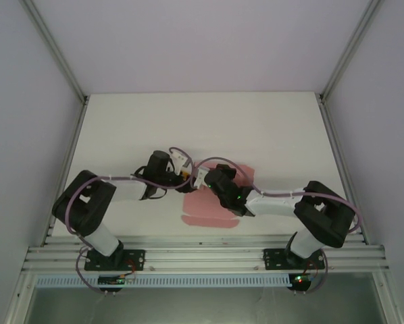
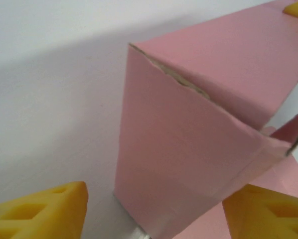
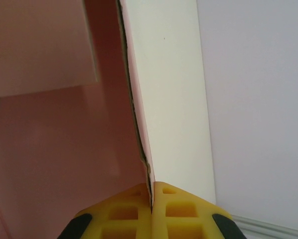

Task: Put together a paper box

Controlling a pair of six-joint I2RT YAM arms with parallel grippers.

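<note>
Paper box (image 1: 205,208) on white table (image 1: 256,128)

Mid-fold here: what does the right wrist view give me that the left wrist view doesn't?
Right wrist: the right claw shut on the edge of a raised paper box flap, pink on both faces. Left wrist: the left claw open, a folded upright corner with a rough crease standing between its fingers. Both: the pink card folded up, not lying flat.
</note>
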